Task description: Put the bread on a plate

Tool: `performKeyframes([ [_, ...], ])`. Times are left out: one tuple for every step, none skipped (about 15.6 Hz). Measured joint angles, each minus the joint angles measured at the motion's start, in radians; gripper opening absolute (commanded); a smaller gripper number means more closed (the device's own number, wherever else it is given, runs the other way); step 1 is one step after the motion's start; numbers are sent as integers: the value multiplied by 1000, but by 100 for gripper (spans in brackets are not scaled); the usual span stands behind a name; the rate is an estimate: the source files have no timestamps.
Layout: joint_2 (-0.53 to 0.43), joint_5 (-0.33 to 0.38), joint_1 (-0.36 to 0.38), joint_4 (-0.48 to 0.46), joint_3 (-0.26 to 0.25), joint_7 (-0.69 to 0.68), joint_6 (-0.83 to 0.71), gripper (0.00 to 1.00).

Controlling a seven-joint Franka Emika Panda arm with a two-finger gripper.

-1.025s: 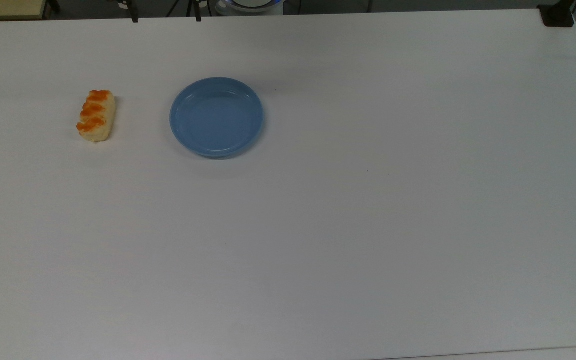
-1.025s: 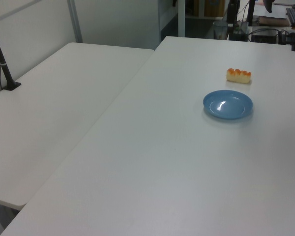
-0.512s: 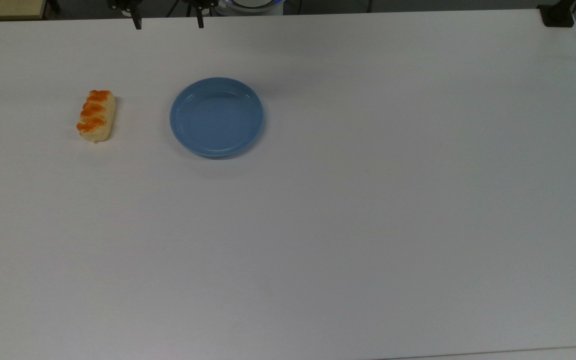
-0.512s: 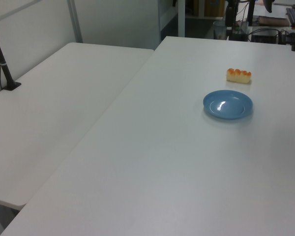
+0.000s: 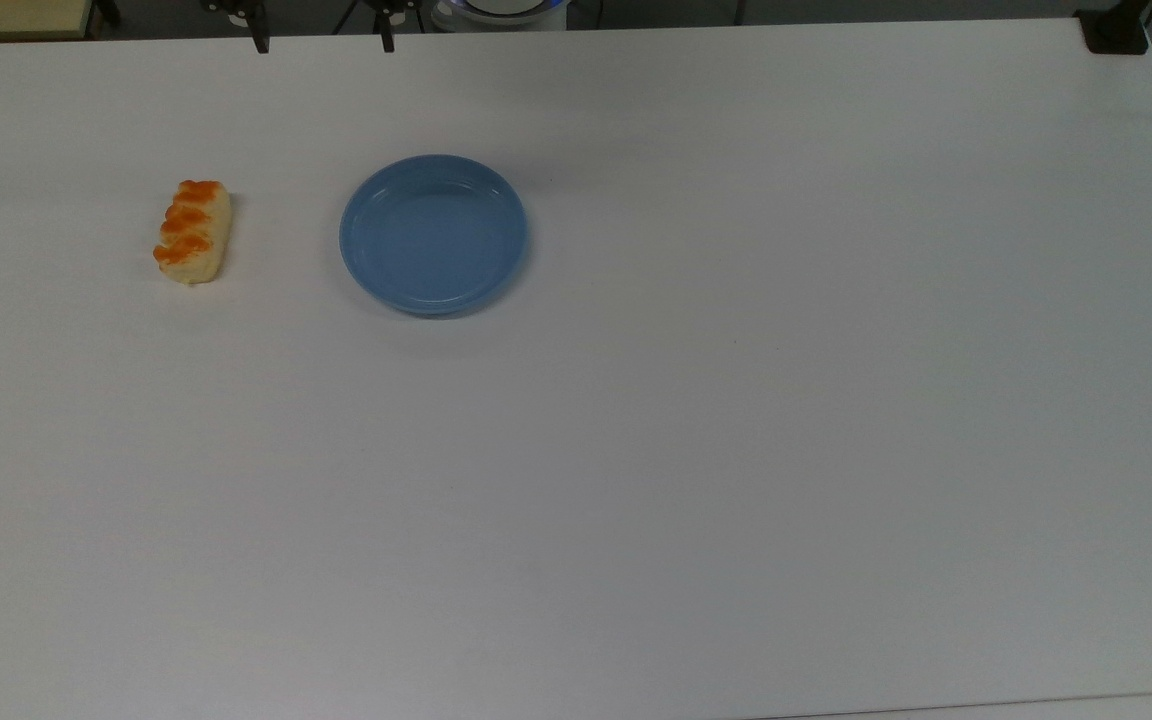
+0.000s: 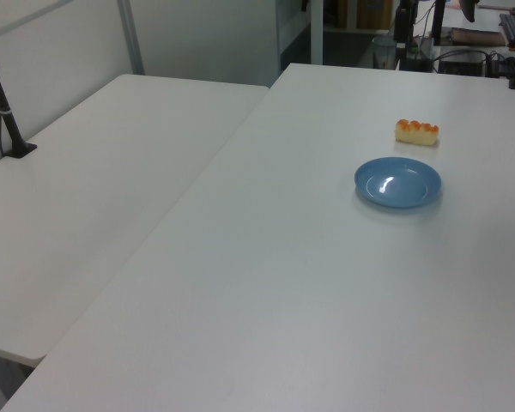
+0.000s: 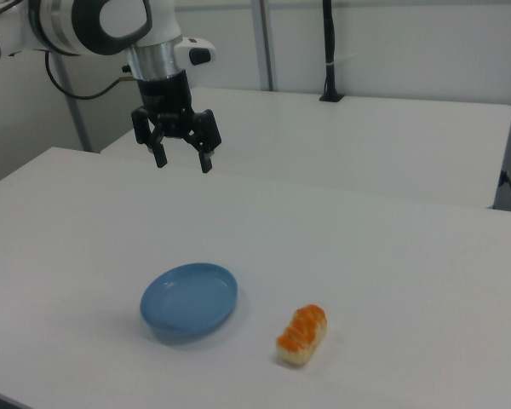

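Observation:
The bread (image 5: 192, 232), a pale cream loaf with orange-brown bumps, lies on the white table (image 5: 696, 420) at the top view's left. The empty blue plate (image 5: 433, 235) sits a short way to the bread's right in the top view. In the right view the bread (image 7: 302, 335) lies right of the plate (image 7: 189, 300). My gripper (image 7: 183, 161) hangs open high above the table, behind the plate and well apart from it, with nothing between its fingers. Its two dark fingertips (image 5: 259, 43) poke in at the top view's upper edge. In the left view the bread (image 6: 417, 131) lies just beyond the plate (image 6: 397, 182).
A second white table (image 6: 94, 189) adjoins at the left view's left, with a black post (image 6: 4, 120) clamped to it. A black clamp (image 5: 1116, 30) sits at the top view's upper right corner. Bare tabletop spreads around both objects.
The gripper's fingertips at the top view's upper edge dipped in slightly, then shifted a little to the left. Bread and plate have not moved.

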Motion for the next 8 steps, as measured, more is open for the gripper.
performKeyframes([
  [0, 0, -1, 0, 0, 0, 0, 100],
  [0, 0, -1, 0, 0, 0, 0, 100],
  [0, 0, -1, 0, 0, 0, 0, 100],
  [0, 0, -1, 0, 0, 0, -2, 100],
  [0, 0, -1, 1, 0, 0, -10, 100],
  [0, 0, -2, 1, 0, 0, -16, 100],
  [0, 0, -2, 1, 0, 0, -18, 100],
  [0, 0, -4, 2, 0, 0, -19, 100],
])
